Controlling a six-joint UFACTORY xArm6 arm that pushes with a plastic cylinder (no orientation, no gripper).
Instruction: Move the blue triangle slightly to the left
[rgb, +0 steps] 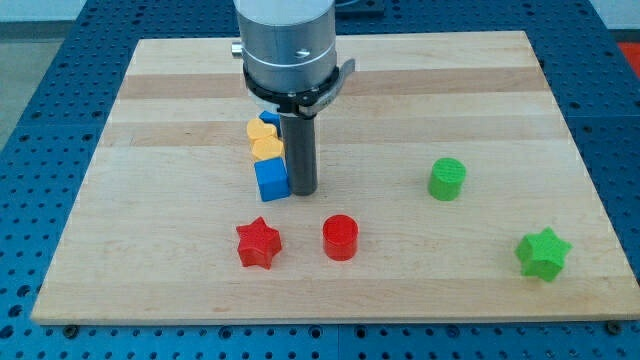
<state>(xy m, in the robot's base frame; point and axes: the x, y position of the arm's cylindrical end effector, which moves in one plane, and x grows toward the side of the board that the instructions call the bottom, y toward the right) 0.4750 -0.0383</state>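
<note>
Table (150, 250): wooden, carries every block.
Hand: none, only a rod.
My tip (303, 191): touching blue cube's (271, 180) right side.
Blue triangle (270, 118): mostly hidden behind rod (shape unclear), above yellow blocks (265, 140).

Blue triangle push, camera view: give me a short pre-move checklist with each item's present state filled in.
1. My tip in view: ok, just right of the blue cube.
2. Blue triangle identified: cannot tell; only a blue sliver shows behind the arm.
3. Tip on the triangle's right side: cannot tell.
4. Leftward path free: cannot tell; the yellow blocks crowd it.
5. Red star, red cylinder, green cylinder, green star out of the way: ok.
</note>
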